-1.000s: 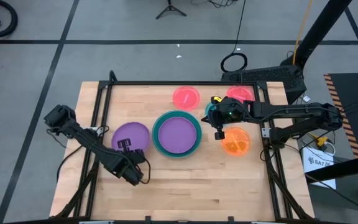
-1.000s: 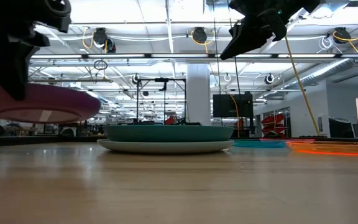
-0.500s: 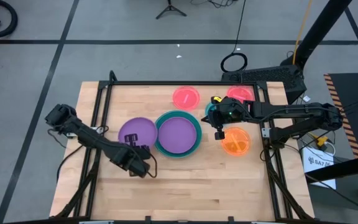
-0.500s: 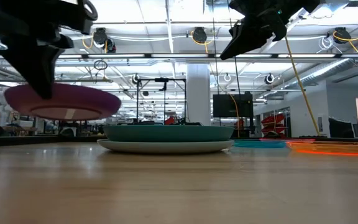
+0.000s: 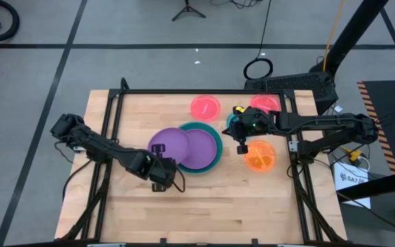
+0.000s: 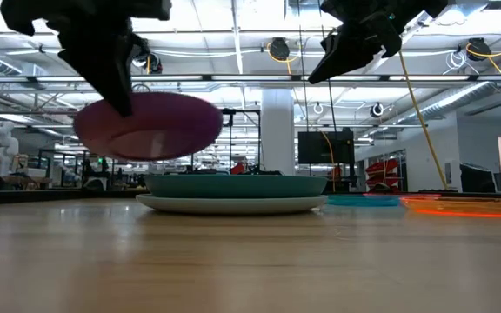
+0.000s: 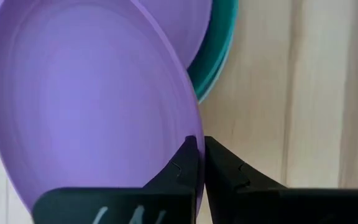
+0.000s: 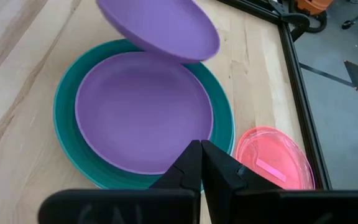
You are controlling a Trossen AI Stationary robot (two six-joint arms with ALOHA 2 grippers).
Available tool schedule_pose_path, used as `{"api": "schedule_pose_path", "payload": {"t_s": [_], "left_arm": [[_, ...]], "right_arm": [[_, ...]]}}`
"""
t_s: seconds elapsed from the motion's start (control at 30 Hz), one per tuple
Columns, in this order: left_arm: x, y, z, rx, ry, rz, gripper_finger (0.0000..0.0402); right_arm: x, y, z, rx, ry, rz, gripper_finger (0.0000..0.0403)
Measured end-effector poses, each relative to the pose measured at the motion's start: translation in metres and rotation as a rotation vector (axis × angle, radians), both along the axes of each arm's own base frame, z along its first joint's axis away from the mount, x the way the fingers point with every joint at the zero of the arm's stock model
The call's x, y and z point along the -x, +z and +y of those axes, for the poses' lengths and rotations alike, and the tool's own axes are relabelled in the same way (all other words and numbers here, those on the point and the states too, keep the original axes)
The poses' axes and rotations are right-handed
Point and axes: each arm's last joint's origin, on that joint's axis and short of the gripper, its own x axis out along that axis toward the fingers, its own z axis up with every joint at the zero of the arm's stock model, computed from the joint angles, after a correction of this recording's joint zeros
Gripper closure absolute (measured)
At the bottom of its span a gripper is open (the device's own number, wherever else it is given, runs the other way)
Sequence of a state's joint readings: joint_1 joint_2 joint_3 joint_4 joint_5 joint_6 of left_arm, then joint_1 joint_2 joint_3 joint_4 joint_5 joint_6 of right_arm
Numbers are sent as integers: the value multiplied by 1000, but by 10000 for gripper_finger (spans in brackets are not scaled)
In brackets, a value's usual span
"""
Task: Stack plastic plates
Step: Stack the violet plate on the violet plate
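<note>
My left gripper (image 5: 160, 155) is shut on a medium purple plate (image 5: 170, 143), held in the air over the left edge of the stack. It also shows in the low view (image 6: 150, 126) and the right wrist view (image 8: 160, 25). The stack is a large teal plate (image 5: 214, 156) with the second purple plate (image 5: 201, 147) lying in it, on a pale plate (image 6: 233, 205) that rests flat on the table. My right gripper (image 5: 241, 147) is shut and empty, hovering between the stack and the orange plate (image 5: 260, 156). My left gripper pinches the purple plate's rim (image 7: 189, 133) between its two fingers, on the edge nearest the table's front. The fingers come from the near left, slanting toward the far side. The plate is lifted clear, slightly tilted, above the teal plate's left edge.
Two pink plates (image 5: 205, 107) (image 5: 265, 103) lie along the far edge. A small blue plate (image 5: 231, 123) lies partly under the right arm. A black frame (image 5: 108, 123) borders the table. Bare wood (image 5: 211, 206) stretches along the near side.
My left gripper has carried the purple plate toward the table's right edge and somewhat upward, from left of the stack until it overlaps the teal plate's left edge. The plate has stayed clear of the table throughout.
</note>
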State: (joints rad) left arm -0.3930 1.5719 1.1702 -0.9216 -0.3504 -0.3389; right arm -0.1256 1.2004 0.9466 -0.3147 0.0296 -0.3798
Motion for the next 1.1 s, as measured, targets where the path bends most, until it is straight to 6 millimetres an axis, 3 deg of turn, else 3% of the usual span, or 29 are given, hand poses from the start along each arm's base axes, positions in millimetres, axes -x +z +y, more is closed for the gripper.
{"api": "schedule_pose_path", "payload": {"t_s": [0.5, 0.8, 1.1], "left_arm": [[-23, 5, 19, -22, -129, -111, 390], [-48, -21, 34, 51, -189, -72, 390], [-56, -21, 46, 96, -199, -103, 389]], "right_arm": [[0, 0, 0, 2, 2, 6, 401], [0, -1, 0, 7, 2, 9, 401], [1, -1, 0, 14, 8, 17, 401]]}}
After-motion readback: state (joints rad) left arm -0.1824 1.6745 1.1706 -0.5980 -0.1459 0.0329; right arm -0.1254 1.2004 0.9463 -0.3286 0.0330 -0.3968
